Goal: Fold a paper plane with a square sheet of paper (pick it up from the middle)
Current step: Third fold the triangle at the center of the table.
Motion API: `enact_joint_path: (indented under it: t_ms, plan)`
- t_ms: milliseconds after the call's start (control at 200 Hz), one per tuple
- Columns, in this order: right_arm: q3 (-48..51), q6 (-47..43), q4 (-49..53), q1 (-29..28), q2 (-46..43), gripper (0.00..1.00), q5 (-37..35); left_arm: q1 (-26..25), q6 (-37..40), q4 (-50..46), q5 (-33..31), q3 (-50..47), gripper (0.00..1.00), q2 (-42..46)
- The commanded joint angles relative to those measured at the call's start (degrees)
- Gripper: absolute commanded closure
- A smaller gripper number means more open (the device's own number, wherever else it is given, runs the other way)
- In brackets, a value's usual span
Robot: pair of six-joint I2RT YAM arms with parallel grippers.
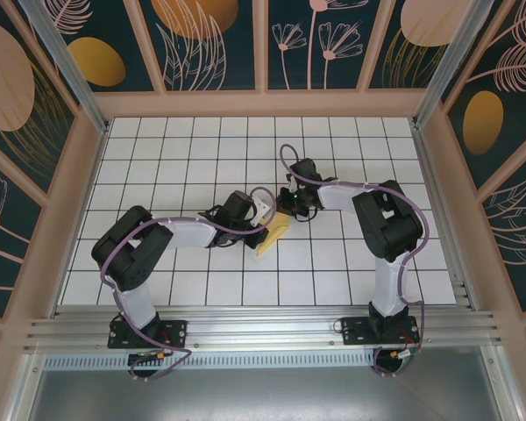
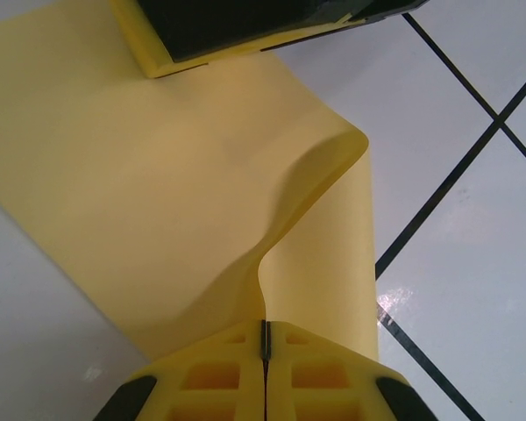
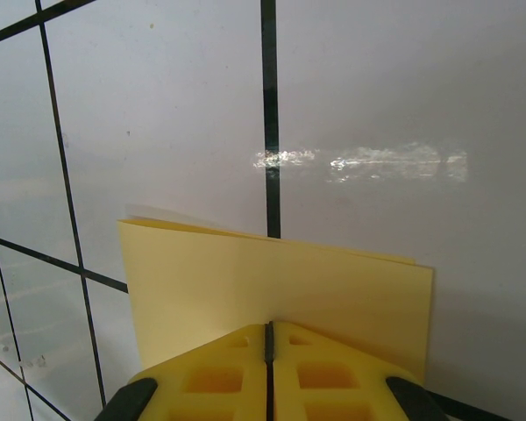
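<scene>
Sheet of paper [image 1: 273,237], 1 in all, plain yellow, sits near the middle of the white gridded surface [image 1: 158,149], a little closer to the near edge than to the far one. 2 black arms reach in toward it from the near edge, 1 from each side, and their 2 hands meet over it.

The left hand [image 1: 265,224] is closed on the sheet: in the left wrist view its 2 yellow fingers [image 2: 210,377] press together with the paper's edge caught in the seam between them. From that grip the sheet buckles up into 1 curved ridge and then spreads out flat toward the other hand, whose yellow pad [image 2: 145,48] clamps the opposite edge.

The right hand [image 1: 289,210] is likewise closed on the paper. In the right wrist view its 2 fingers [image 3: 333,377] meet tightly, and the sheet stands out beyond them as a rectangle doubled over, 2 layers showing along its top edge. Whether the paper's lower edge touches the surface cannot be told.
</scene>
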State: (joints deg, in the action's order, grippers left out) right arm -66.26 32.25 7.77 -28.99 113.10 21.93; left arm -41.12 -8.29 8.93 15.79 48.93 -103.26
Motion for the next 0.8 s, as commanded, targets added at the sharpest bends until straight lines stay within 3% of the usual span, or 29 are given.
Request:
enact_joint_path:
  t_ms: [0, 796]
  plan:
    - [1.6, 0.8, 2.3, -1.1, 2.7, 0.90, -2.6, 0.4, -0.7, -0.4, -0.8, 0.7, 0.92, -1.1]
    - [2.7, 1.8, 1.3, -1.2, 2.8, 0.90, -2.7, 0.4, -4.4, 2.0, 0.5, -1.4, 0.90, -0.2]
